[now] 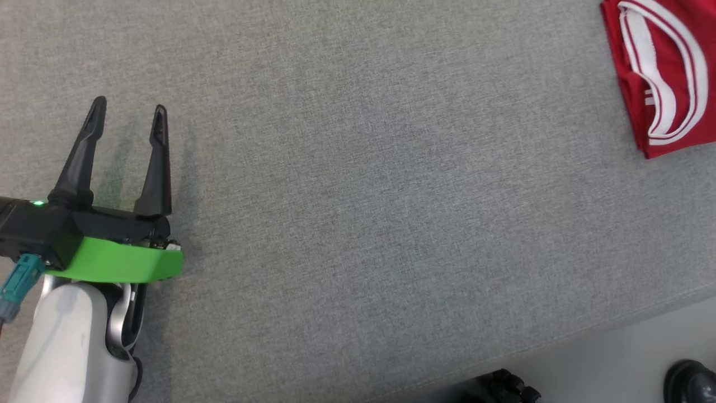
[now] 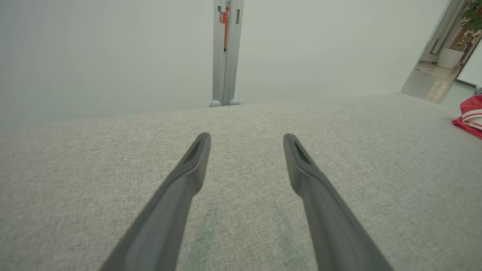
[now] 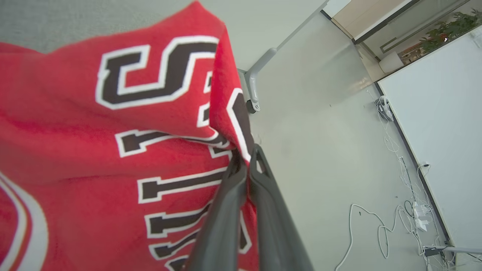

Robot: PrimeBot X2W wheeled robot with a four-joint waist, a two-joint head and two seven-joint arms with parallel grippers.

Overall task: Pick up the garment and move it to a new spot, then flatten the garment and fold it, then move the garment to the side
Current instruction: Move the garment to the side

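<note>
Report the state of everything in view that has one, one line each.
Red fabric garment with white trim: lying on grey woven surface, one edge pinched.
Left gripper, two long dark fingers: jaws open, empty.
Right gripper: jaws shut on the garment's edge.

Garment (image 1: 671, 78) lies well right of left gripper (image 1: 130, 106).

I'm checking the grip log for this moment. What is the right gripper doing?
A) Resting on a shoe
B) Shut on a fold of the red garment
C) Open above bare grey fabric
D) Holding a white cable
B: in the right wrist view the right gripper has its fingers pinched together on a fold of the red garment; the open one is the left gripper.
</note>
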